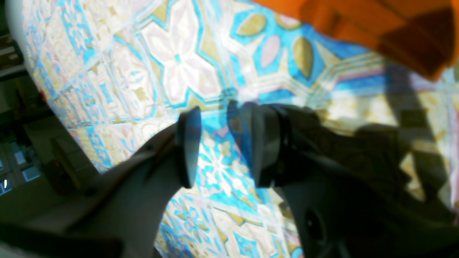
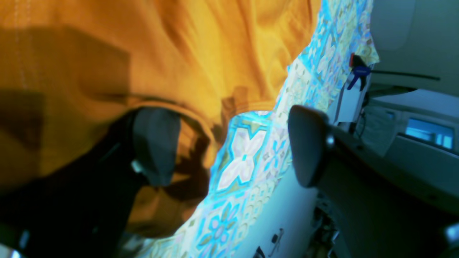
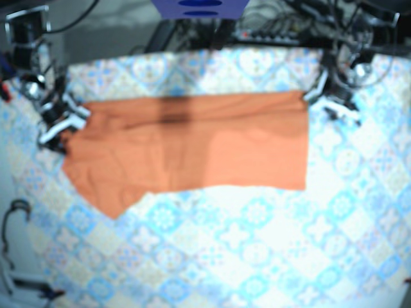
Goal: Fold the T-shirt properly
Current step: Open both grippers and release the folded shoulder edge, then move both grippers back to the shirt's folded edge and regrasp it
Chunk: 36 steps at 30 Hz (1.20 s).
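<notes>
Risk of pinching blue tile-patterned tablecloth together with wrinkled orange cotton T-shirt, spread near table's far edge. Wide-open right gripper astride a hem; left gripper parted, empty, beside shirt's far corner. Could grab one layer only.

The left tool and the right tool each have two dark grey oval pads on dark bodies.

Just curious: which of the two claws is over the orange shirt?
The right gripper: one finger overlaps the T-shirt. The left gripper shows only tablecloth between its fingers.
</notes>
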Tool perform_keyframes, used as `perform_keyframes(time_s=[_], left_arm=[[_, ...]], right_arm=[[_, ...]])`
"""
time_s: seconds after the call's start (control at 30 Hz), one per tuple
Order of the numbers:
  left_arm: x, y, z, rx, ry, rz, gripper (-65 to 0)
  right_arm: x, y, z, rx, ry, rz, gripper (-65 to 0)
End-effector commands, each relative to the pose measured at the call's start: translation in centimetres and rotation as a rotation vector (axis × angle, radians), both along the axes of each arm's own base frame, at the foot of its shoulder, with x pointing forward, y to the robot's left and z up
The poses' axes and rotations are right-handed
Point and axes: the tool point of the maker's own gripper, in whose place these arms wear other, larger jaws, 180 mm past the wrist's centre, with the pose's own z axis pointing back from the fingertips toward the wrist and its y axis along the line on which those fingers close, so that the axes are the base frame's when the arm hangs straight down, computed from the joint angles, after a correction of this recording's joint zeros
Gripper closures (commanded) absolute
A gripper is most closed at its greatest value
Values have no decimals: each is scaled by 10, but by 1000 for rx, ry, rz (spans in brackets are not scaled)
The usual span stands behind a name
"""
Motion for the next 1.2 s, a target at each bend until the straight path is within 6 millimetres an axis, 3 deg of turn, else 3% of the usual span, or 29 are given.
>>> perform_keyframes(time_s=[0.0,0.4,0.63,0.9,1.17], left_arm=[[8,8,10,21,-32,-1,-233],[8,7,10,20,-31,-2,-233],[7,7,9,20,-29,-5,-233],[4,9,8,23,-23,-3,-233],[1,6,6,19,-16,-6,-232]], right_arm=[[2,-23,3,-61,17,-40,-470],[-2,-29,-1,-63,30,-61,-469],[-5,-40,-1,-100,40,-99,-469],[-4,-63,11,-105,5,-170,-469],[-27,-65,0,-108,47,-175,-469]])
